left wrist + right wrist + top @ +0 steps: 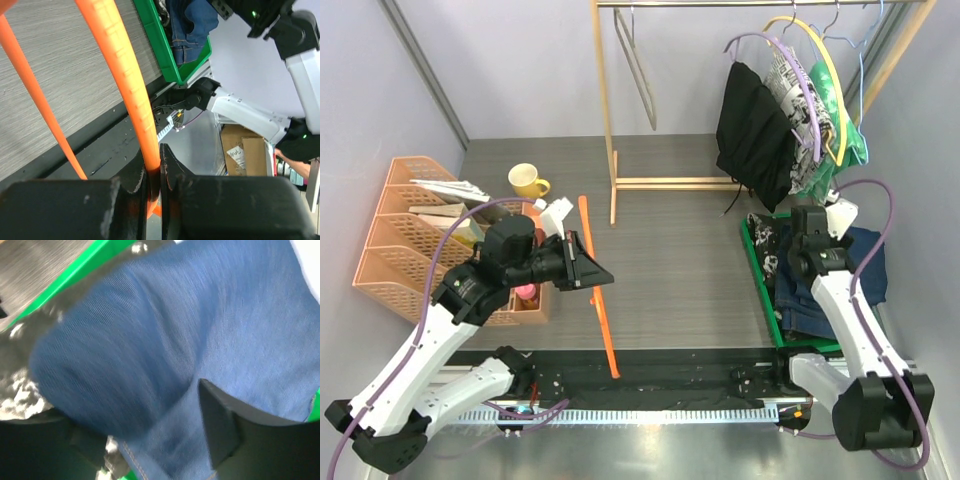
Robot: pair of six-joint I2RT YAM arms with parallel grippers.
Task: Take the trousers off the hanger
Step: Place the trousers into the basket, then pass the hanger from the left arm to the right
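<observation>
An orange hanger [598, 300] [125, 75] stands slanted over the table, bare of cloth, and my left gripper [590, 262] [154, 175] is shut on its bar. Navy denim trousers [865, 265] [150, 330] lie in the green bin [760, 275] [75, 270] on top of black-and-white marbled trousers [765, 235]. My right gripper [807, 222] [150, 440] hangs low over the bin, jaws apart, with a fold of denim lying between them. Black trousers [752, 130], newspaper-print trousers [790, 80] and green mottled trousers [830, 150] hang on hangers at the rail's right end.
A wooden clothes rack [605, 110] stands at the back with an empty wire hanger [640, 70] on its rail. Orange baskets [410, 240] line the left wall, with a yellow mug [527, 181] beside them. A black strip runs along the near table edge.
</observation>
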